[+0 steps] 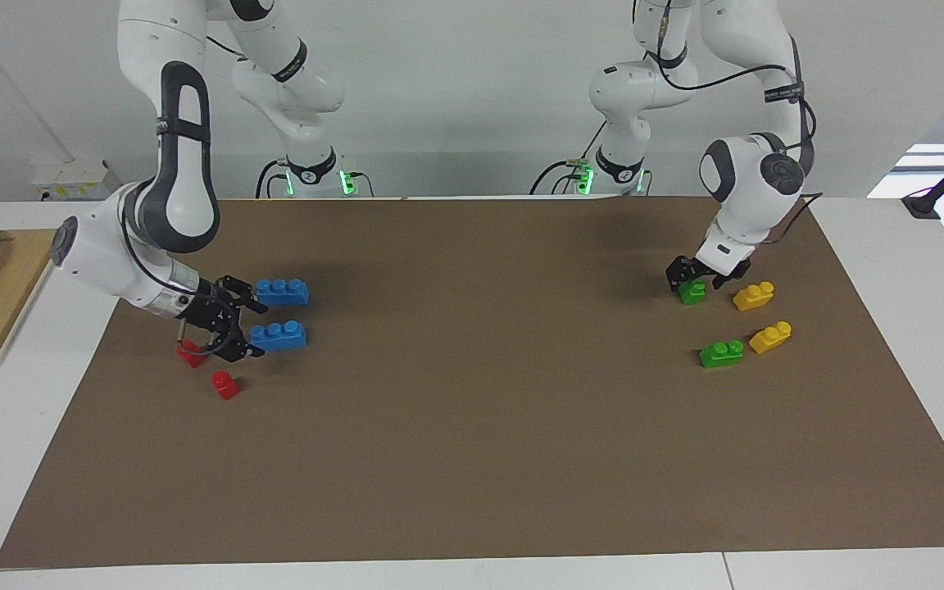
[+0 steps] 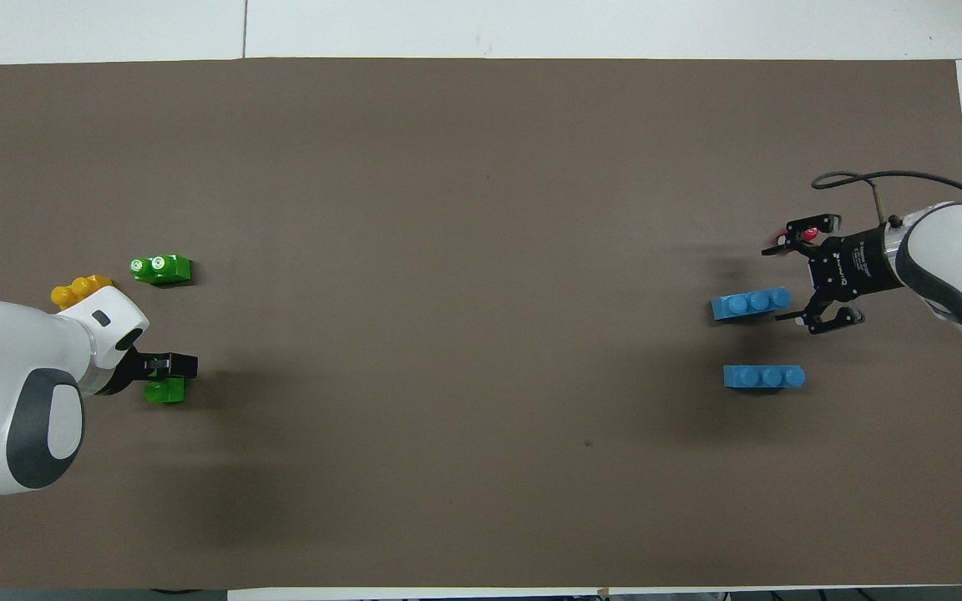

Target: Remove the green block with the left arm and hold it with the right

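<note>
I see 2 small bright green blocks, each with 2 round studs, lying on the brown mat toward the left arm's end of the table. The green block (image 1: 692, 292) (image 2: 165, 390) nearer to the robots sits flat on the mat with studs up, partly covered from above. The second green block (image 1: 721, 353) (image 2: 160, 268) lies farther from the robots, apart from the first. It rests flat, studs upward, its long side running roughly along the table's length. Neither block is attached to another brick.
</note>
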`<act>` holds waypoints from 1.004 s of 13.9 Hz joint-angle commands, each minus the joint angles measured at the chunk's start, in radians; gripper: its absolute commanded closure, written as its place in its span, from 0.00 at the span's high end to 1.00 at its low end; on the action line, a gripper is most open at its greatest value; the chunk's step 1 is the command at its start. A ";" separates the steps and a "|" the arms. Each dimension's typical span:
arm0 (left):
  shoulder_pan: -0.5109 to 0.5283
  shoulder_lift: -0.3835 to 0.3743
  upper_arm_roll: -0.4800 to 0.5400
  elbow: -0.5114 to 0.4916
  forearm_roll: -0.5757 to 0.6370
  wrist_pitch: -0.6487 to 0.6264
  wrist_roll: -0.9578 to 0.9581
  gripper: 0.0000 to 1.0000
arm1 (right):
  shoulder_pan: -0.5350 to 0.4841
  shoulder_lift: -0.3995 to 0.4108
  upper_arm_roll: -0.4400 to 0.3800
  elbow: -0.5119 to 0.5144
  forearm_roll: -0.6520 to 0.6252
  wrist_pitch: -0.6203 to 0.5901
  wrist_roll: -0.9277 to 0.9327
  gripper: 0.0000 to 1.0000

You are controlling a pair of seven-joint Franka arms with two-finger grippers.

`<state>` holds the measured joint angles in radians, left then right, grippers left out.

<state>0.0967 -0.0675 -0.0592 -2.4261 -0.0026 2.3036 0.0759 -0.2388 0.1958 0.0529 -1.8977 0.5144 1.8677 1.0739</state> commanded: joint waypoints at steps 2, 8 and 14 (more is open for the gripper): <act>0.009 -0.012 -0.004 0.041 0.015 -0.058 0.004 1.00 | -0.010 -0.027 0.005 0.101 -0.082 -0.102 0.005 1.00; -0.002 -0.026 -0.004 0.206 0.015 -0.307 0.002 1.00 | 0.030 -0.157 0.034 0.177 -0.315 -0.148 -0.499 1.00; 0.001 -0.101 -0.004 0.332 0.015 -0.490 -0.002 1.00 | 0.070 -0.245 0.039 0.232 -0.408 -0.291 -0.924 1.00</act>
<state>0.0964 -0.1438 -0.0612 -2.1323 -0.0026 1.8775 0.0759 -0.1610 -0.0491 0.0872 -1.6803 0.1506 1.5941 0.2912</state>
